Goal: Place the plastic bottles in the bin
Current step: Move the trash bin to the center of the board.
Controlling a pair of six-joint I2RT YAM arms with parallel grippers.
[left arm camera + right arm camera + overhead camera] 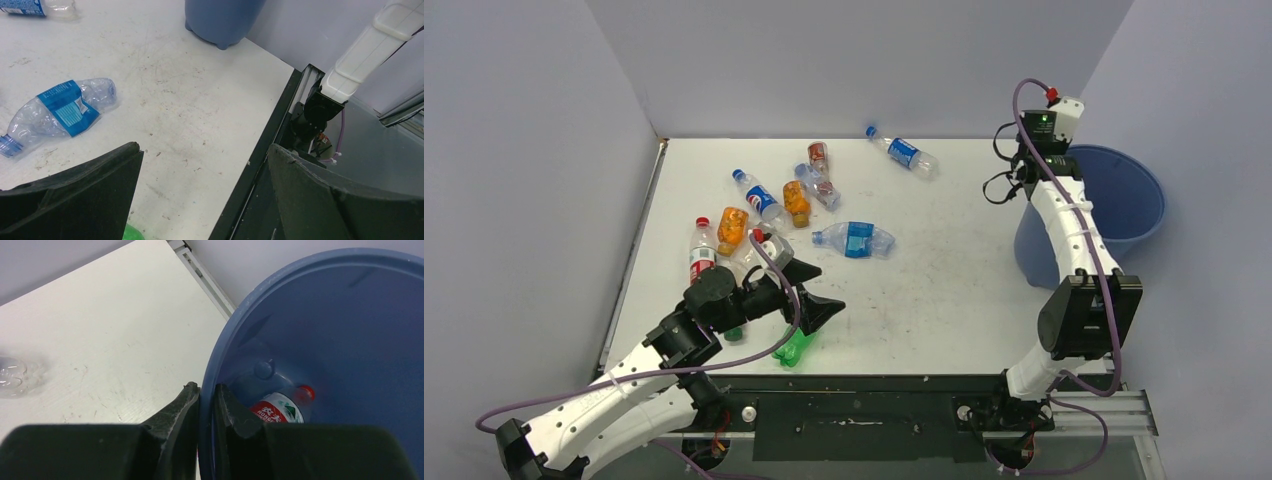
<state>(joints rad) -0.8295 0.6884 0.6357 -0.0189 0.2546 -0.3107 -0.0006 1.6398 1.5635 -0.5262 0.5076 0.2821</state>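
The bin (1136, 200) stands at the right edge of the table (944, 290). The right gripper (206, 388) is at the bin's rim on the side facing the bottles, and its jaws are closed on that rim, one finger outside the wall and one inside. Down in the bin lies a red-labelled bottle (278, 411) with a red cap. The left gripper (830, 287) hangs high over the near-left part of the table, its jaws spread wide and holding nothing, and a green bottle (793, 348) lies just beside it on the near side. The other plastic bottles are scattered across the left half of the table. A crushed blue-labelled bottle (856, 240) is nearest the middle, with an orange bottle (796, 203) and a second orange bottle (731, 229) further left. A clear blue-labelled bottle (904, 153) lies off by the far wall.
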